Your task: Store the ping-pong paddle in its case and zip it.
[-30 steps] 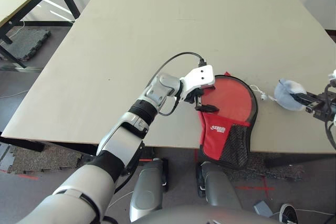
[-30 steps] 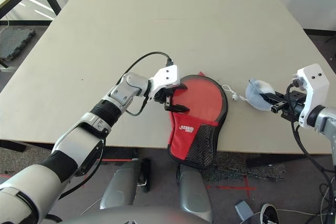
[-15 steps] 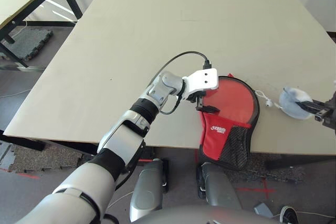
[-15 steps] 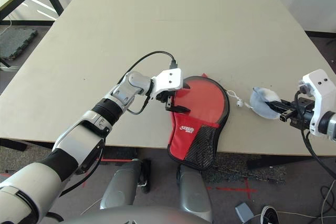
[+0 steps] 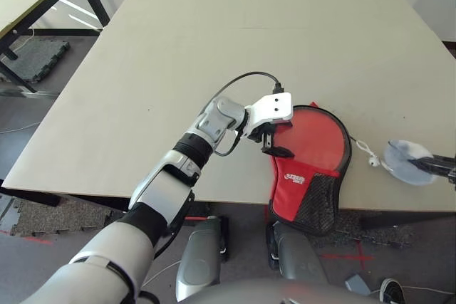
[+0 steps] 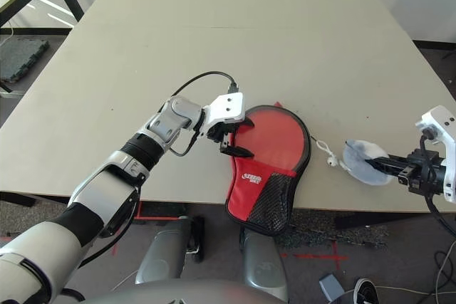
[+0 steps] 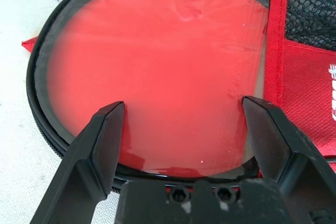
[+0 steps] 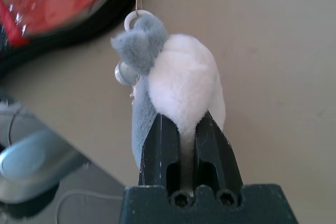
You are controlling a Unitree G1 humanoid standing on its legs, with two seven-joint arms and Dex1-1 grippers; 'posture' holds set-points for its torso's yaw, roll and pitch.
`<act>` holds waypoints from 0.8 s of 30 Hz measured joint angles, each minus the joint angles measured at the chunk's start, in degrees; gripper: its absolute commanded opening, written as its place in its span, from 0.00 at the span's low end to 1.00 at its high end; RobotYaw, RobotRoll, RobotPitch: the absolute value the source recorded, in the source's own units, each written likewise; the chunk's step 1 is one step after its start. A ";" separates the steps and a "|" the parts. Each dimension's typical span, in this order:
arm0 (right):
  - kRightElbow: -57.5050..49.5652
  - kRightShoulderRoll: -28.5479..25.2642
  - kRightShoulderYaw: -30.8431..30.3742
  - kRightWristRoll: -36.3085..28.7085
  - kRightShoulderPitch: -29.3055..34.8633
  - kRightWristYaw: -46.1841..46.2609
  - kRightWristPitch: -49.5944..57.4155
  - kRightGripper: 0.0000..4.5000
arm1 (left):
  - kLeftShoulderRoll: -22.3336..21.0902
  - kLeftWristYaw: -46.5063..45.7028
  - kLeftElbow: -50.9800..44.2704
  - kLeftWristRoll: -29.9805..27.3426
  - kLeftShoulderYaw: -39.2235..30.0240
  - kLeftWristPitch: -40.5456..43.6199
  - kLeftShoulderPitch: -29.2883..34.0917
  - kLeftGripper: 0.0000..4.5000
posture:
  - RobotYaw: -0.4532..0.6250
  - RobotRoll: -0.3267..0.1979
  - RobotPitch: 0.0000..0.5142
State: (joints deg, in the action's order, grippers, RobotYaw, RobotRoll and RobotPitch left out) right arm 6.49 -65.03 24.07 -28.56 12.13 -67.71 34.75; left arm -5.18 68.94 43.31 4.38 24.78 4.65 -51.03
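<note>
The case [image 6: 267, 154] lies with its round end away, handle end overhanging the table [image 6: 235, 40] edge

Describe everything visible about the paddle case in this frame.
The case is a paddle-shaped red fabric pouch with black zipper trim, a white logo and a black mesh pocket. It lies flat at the table's near edge, its narrow end overhanging. The open left pincer hovers at its left rim. A thin cord runs from its right side to the plush pendant.
</note>
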 measured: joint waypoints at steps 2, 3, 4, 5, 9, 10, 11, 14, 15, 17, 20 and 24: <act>-0.52 -0.62 0.06 0.35 1.63 -1.12 -0.77 0.00 | -0.01 0.02 -0.05 0.01 0.01 0.30 0.03 1.00 | 0.35 0.62 0.33; -1.10 -1.10 0.11 0.46 2.58 -1.68 -1.09 0.00 | 0.00 0.01 -0.05 0.02 0.03 0.32 0.03 1.00 | 0.35 0.62 0.33; -1.84 -1.54 0.26 0.49 3.58 -2.38 -1.16 0.00 | 0.01 0.00 -0.05 0.02 0.05 0.36 0.03 1.00 | 0.35 0.62 0.33; -2.49 -1.81 0.48 0.46 4.64 -3.18 -1.20 0.00 | 0.02 0.00 -0.05 0.03 0.08 0.40 0.02 1.00 | 0.35 0.62 0.33; -5.80 -1.86 1.36 -0.13 8.31 -6.15 -1.31 0.00 | 0.02 0.01 -0.06 0.03 0.11 0.53 0.06 1.00 | 0.35 0.62 0.34; -6.55 -1.86 1.35 -0.38 8.94 -6.77 -1.29 0.00 | 0.02 0.01 -0.07 0.03 0.11 0.59 0.09 1.00 | 0.35 0.62 0.34; -7.01 -1.86 1.30 -0.49 9.30 -7.56 -1.25 0.00 | 0.02 0.00 -0.12 0.04 0.11 0.73 0.12 1.00 | 0.35 0.62 0.34; -7.97 -1.88 0.63 -0.51 9.76 -9.02 -1.26 0.00 | 0.02 -0.06 -0.38 0.04 0.11 1.21 0.25 1.00 | 0.36 0.62 0.34; -8.44 -1.92 -0.06 -0.47 9.79 -9.47 -1.34 0.00 | 0.03 -0.12 -0.58 0.05 0.11 1.51 0.37 1.00 | 0.36 0.62 0.34; -8.73 -2.03 -1.26 -0.40 9.78 -10.21 -1.59 0.00 | 0.05 -0.26 -1.13 0.06 0.10 1.99 0.76 1.00 | 0.37 0.62 0.34; -8.77 -2.12 -2.58 -0.28 9.78 -10.66 -1.85 0.00 | 0.02 -0.55 -2.26 0.12 0.10 2.56 1.53 1.00 | 0.37 0.62 0.34; -8.71 -2.13 -2.74 -0.65 9.56 -10.93 -1.47 0.00 | -0.14 -0.61 -3.05 0.11 0.10 3.10 2.11 1.00 | 0.37 0.62 0.33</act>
State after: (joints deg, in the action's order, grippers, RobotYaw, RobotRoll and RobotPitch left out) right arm -2.22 -67.16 21.32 -29.20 21.69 -78.64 33.29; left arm -5.32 68.33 40.26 4.50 24.88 7.75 -48.92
